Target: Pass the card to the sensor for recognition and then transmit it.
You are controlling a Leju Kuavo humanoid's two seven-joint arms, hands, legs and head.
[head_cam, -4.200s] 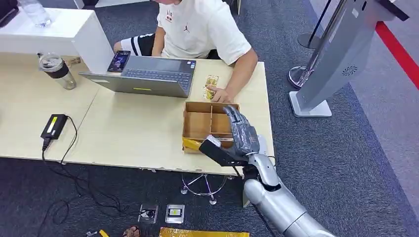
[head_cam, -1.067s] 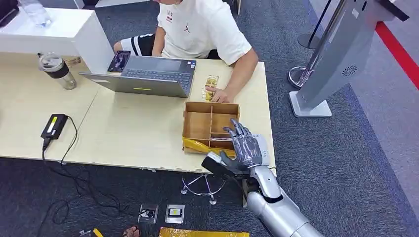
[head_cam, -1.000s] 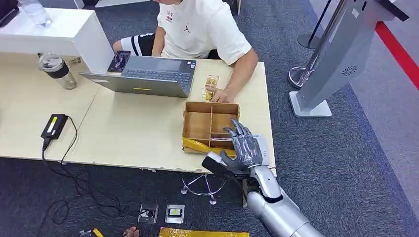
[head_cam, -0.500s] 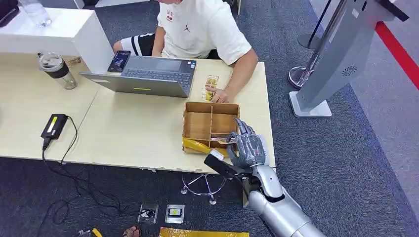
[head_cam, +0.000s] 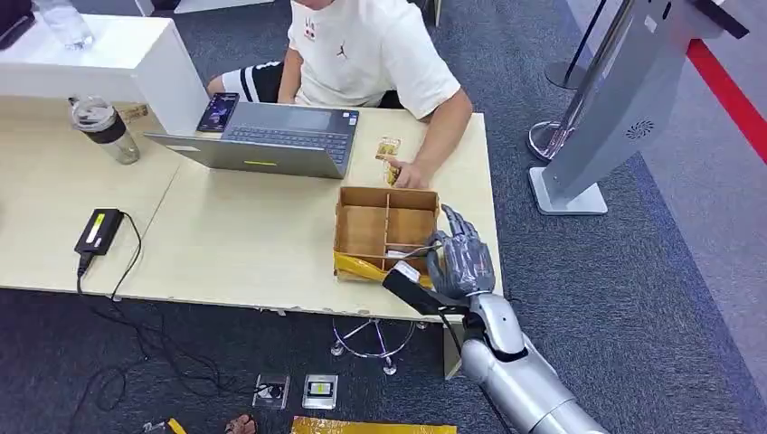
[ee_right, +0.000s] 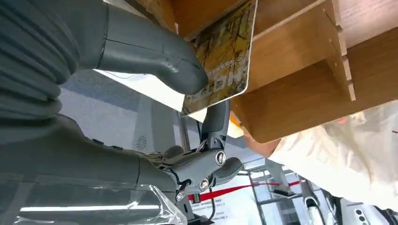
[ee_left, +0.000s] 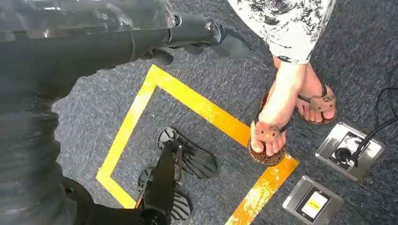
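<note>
My right hand point(head_cam: 459, 262) hangs over the near right corner of the partitioned wooden box point(head_cam: 362, 228) on the table. It pinches a yellow-brown patterned card point(ee_right: 226, 60) between the thumb point(ee_right: 155, 56) and the fingers point(ee_right: 213, 123) under it. In the head view the card point(head_cam: 409, 252) shows edge-on, just above the box's near right compartment. A tall grey kiosk point(head_cam: 624, 99) stands on the floor to the right of the table. My left hand point(ee_left: 206, 35) hangs over the floor, holding nothing.
A person sits across the table with a hand on another gold card point(head_cam: 389, 149) beside a laptop point(head_cam: 271, 140). A bottle point(head_cam: 104, 128) and a power brick point(head_cam: 98, 230) lie at the left. Someone's sandalled feet point(ee_left: 281, 126) stand beside yellow floor tape point(ee_left: 206, 108).
My right hand has moved down and slightly right over the box's near right corner, with the card held in its pinch. The person's hand has drawn the gold card a little to the right.
</note>
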